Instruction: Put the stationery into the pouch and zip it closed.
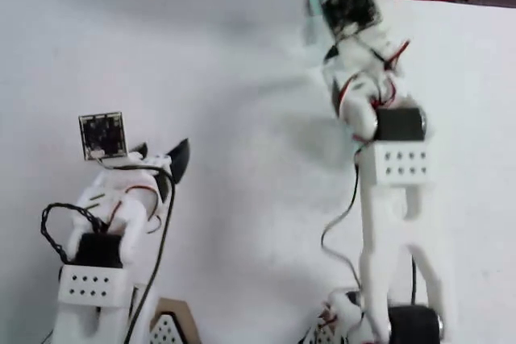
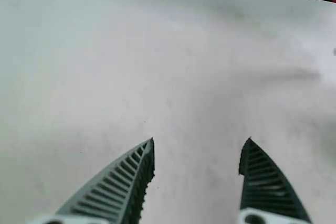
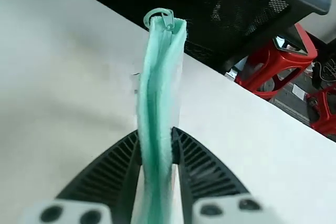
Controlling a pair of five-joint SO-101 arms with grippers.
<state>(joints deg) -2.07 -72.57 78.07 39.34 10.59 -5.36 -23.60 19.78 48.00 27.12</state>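
We take this for a robotics lab or office workroom: a plain white tabletop (image 1: 242, 78) carries white plastic robot arms (image 1: 395, 199) with bare black circuit boards (image 1: 102, 134), and past its edge stand a black mesh office chair (image 3: 236, 6) and a red tubular stool frame (image 3: 257, 67).

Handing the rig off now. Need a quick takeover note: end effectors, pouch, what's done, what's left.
The left end effector is open and holds nothing, above bare table on the near side.
The right end effector is shut on the green pouch, near the table's far edge.
The zip slider sits at the pouch end away from the grip; the edges look together.
Done: apparently zipped. Cannot tell what is inside.
Left: confirm contents and zip, then set it down.
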